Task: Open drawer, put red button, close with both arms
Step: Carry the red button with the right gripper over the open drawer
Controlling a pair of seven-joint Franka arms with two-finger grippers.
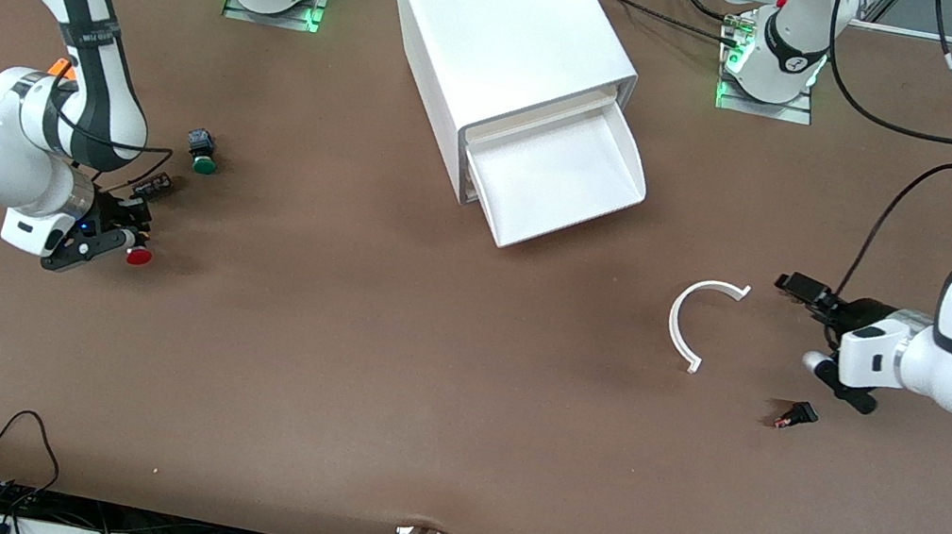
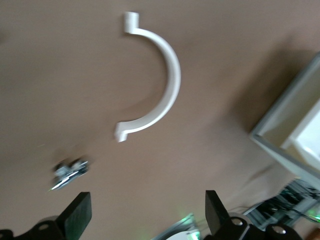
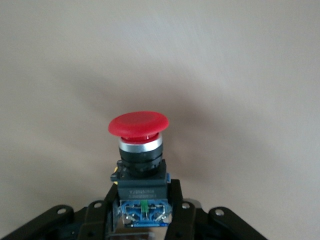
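I hold the right gripper [image 3: 142, 212] clamped on the red button [image 3: 139, 123], ready for transfer into the open drawer [image 1: 562, 176]; the left gripper [image 2: 145, 217], fingers apart, is moving near the white curved piece [image 2: 160, 85].

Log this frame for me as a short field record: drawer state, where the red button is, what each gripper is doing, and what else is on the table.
drawer: bottom drawer of the cabinet pulled out, nothing seen in it
red button: held in the right gripper, cap pointing away from the fingers, at the right arm's end of the table
left gripper: open, holding nothing, raised beside the white curved piece
green button: on the table near the right gripper
black switch: on the table near the left gripper
task stage: button grasped, not yet in the drawer
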